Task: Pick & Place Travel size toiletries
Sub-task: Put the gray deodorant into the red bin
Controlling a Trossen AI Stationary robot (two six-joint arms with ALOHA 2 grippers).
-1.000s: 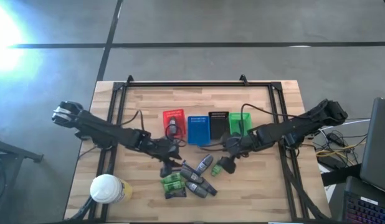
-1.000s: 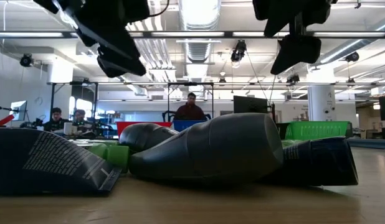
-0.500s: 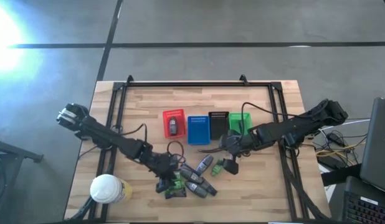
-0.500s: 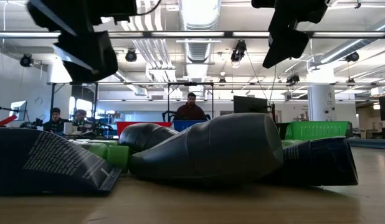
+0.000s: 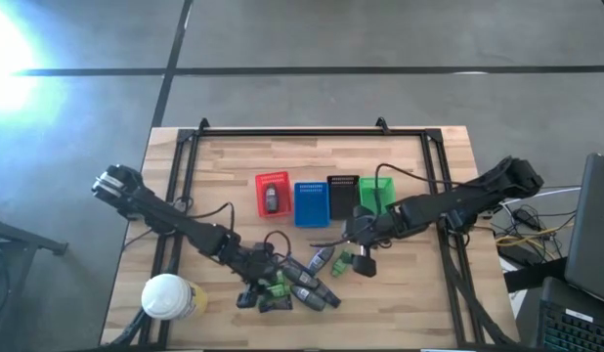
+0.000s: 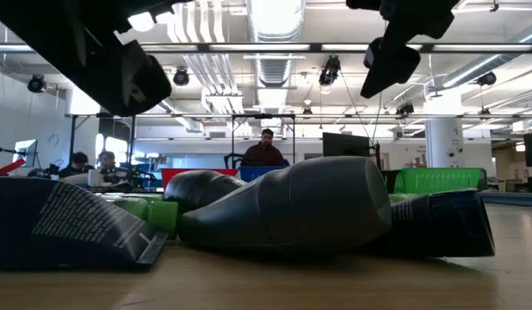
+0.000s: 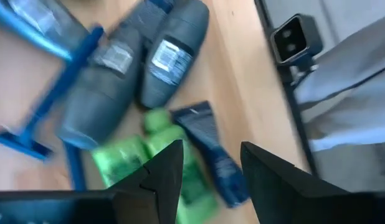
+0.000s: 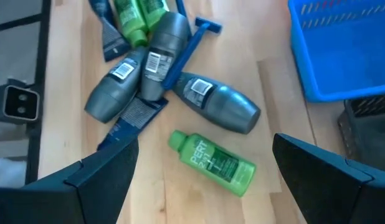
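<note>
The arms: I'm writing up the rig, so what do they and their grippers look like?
Both are slim, dark, jointed arms with black cables looping alongside. The left arm has a pale metallic base joint. The left gripper and right gripper each have two flat, dark, wedge-shaped fingers without visible markings.

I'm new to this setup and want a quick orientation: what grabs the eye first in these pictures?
A jumbled pile of toiletries lies near the table's front edge: grey bottles, green bottles, dark tubes and a blue razor. The left gripper hovers partly open right over the pile, and the right gripper, also open, hangs above a lone green bottle. Behind them stand four small baskets in a row, red, blue, black and green.
</note>
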